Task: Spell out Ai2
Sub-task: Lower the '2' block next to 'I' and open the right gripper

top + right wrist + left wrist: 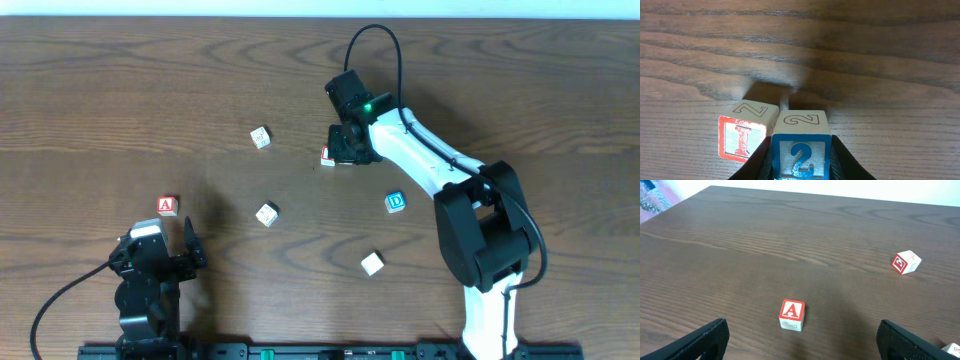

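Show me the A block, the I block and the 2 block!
A block (791, 310): left wrist view, on its red letter face.
I block (741, 140): right wrist view, on its red front face.
2 block (801, 156): right wrist view, on its blue front face.

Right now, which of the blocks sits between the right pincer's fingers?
The blue 2 block, flanked by both fingers; the red I block stands beside it on the left, outside them.
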`<state>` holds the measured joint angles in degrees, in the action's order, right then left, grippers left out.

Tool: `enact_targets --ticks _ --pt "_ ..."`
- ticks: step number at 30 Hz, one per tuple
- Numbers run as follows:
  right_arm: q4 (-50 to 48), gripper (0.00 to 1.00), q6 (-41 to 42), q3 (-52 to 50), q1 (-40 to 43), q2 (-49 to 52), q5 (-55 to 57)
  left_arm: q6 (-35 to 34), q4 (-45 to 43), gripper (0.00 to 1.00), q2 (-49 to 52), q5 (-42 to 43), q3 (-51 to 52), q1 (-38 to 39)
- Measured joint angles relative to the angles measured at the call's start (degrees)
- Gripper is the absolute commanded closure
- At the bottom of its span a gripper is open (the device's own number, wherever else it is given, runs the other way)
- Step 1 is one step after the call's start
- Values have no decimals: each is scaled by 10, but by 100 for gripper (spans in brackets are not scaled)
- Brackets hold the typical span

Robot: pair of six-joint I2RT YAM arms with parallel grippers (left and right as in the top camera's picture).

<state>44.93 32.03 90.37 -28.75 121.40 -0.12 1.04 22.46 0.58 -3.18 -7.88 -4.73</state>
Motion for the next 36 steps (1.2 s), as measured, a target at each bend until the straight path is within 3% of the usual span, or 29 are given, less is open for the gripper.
enact_targets --ticks 8,24,36 --pt "-2 96 0 0 0 0 3 0 0 5 0 0 0 0" --pt "-2 70 1 0 0 0 10 0 0 4 0 0 0 0" --pt "-2 64 2 0 0 0 10 0 0 5 0 0 0 0"
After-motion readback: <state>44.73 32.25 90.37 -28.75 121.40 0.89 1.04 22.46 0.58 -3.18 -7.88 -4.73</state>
